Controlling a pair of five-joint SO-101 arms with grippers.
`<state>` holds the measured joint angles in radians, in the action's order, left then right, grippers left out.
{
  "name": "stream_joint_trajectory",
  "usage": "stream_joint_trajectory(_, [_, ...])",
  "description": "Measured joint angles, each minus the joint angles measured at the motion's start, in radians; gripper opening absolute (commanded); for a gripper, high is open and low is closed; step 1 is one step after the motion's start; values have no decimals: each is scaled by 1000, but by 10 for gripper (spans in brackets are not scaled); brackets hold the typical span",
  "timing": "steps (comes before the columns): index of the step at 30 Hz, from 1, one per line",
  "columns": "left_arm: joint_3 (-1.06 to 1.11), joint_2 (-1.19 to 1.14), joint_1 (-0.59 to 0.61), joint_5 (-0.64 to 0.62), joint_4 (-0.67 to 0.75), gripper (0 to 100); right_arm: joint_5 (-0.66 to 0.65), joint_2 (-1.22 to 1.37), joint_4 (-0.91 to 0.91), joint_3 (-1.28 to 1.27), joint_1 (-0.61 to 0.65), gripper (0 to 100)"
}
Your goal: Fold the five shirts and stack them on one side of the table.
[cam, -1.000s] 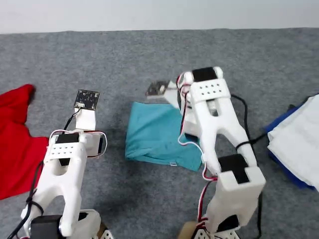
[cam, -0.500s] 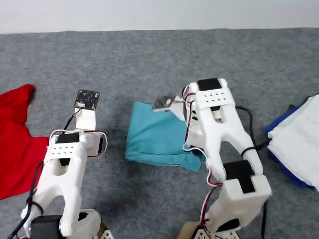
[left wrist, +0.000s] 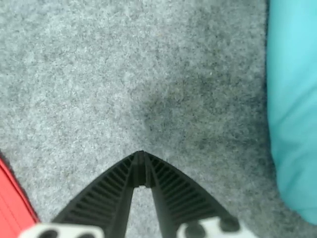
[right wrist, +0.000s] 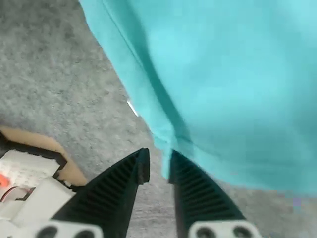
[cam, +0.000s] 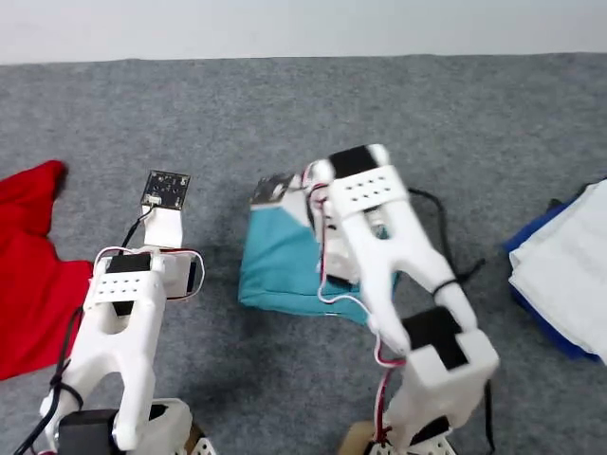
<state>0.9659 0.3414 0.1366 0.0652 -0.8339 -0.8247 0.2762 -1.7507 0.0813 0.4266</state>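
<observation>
Right wrist view: narrow gap over teal shirt (right wrist: 223,74)

Shows right gripper (right wrist: 157,166) closing narrow on that shirt's hem. From high view, places teal shirt mid-table, red shirt (cam: 28,275) at 9 o'clock edge, folded white-on-blue stack (cam: 569,275) at 3 o'clock. Finds left gripper (left wrist: 141,163) closed tip to tip over grey table (left wrist: 74,74).

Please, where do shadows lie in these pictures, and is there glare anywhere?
High view: a soft shadow lies on the grey carpet along the teal shirt's near edge; no glare. Left wrist view: a dim patch darkens the carpet ahead of the left gripper. Right wrist view: a dark line runs under the shirt's fold, by the right gripper.
</observation>
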Motion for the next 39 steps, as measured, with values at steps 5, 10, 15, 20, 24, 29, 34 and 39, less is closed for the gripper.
stream_joint_trajectory(5, [0, 0, 0, 0, 0, 2, 0, 107, 0, 0, 44, 46])
stream_joint_trajectory(10, [0, 0, 0, 0, 0, 2, 3, 117, 0, 0, 101, 46])
stream_joint_trajectory(15, [0, 0, 0, 0, 0, 2, 3, 94, 0, -20, 146, 46])
stream_joint_trajectory(20, [0, 18, 38, -41, 0, 2, 3, 9, 0, -29, 155, 24])
stream_joint_trajectory(24, [44, 106, 103, -86, 9, 2, 52, -12, 32, -29, 158, 9])
stream_joint_trajectory(29, [163, 282, 169, -143, 61, 2, 78, -3, 149, -31, 158, 9])
stream_joint_trajectory(34, [256, 459, 189, -161, 81, 2, 81, 117, 247, -31, 158, 9])
stream_joint_trajectory(39, [285, 539, 190, -161, 94, 2, 81, 175, 256, -37, 181, 9])
